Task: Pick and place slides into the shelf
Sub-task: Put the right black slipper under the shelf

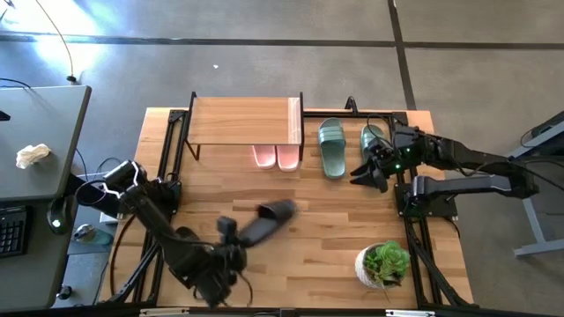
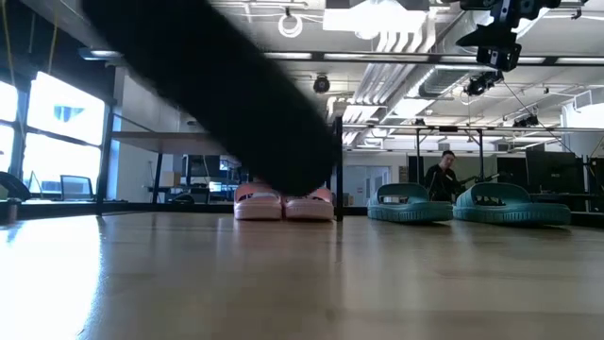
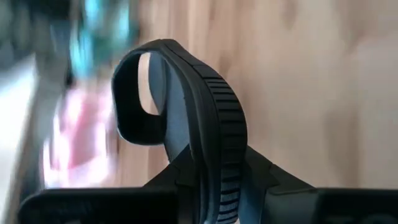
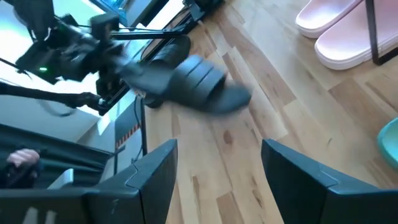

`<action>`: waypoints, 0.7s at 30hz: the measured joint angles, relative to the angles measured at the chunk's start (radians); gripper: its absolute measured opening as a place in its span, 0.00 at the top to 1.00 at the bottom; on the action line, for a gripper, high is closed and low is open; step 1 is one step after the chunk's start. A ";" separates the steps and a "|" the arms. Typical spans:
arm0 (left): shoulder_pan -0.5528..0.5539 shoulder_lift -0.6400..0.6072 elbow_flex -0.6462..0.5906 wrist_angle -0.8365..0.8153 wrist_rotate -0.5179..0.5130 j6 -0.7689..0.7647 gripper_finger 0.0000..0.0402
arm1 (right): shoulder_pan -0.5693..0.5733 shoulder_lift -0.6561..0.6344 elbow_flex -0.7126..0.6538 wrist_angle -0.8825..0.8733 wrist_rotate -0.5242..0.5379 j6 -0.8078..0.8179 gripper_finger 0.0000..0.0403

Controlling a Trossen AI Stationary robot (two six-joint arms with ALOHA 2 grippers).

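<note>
My left gripper is shut on a black slide over the table's near middle. In the left wrist view the black slide shows edge-on with its strap arching to one side. The second black slide is by the left frame rail, behind my left arm. The pale pink pair stands sole-down under the shelf, heels sticking out toward the near side. The two sage green slides lie sole-down right of the shelf. My right gripper is open and hovers by the near end of the rightmost green slide. My left gripper pinches the black slide between its two fingers at the sole's end nearest the table's near left corner. The slide reaches out from the fingers toward the shelf. It is lifted clear of the table, as the low view shows.
A potted plant stands at the table's near right corner. Black frame rails run along both table sides. A grey desk with a crumpled cloth lies off to the left. A person sits far back in the room. Bare wood shows between plant and shelf.
</note>
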 joint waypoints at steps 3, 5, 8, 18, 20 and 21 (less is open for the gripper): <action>-0.010 0.000 0.000 -0.221 0.062 -0.194 0.88 | 0.002 0.001 0.000 0.000 0.018 -0.015 0.45; -0.023 0.000 0.001 -0.314 0.078 -0.265 0.88 | 0.002 0.001 0.000 0.001 0.031 -0.023 0.45; -0.037 0.000 0.001 -0.435 0.135 -0.392 0.88 | 0.002 0.001 0.000 0.001 0.046 -0.026 0.45; 0.060 0.136 -0.096 -0.458 0.162 -0.383 0.88 | 0.002 0.007 0.000 0.010 0.056 -0.027 0.45; 0.093 0.174 -0.131 -0.461 0.146 -0.393 0.88 | 0.002 0.010 0.000 0.007 0.057 -0.036 0.45; 0.108 0.194 -0.148 -0.461 0.143 -0.404 0.88 | 0.002 0.014 0.000 0.009 0.059 -0.042 0.45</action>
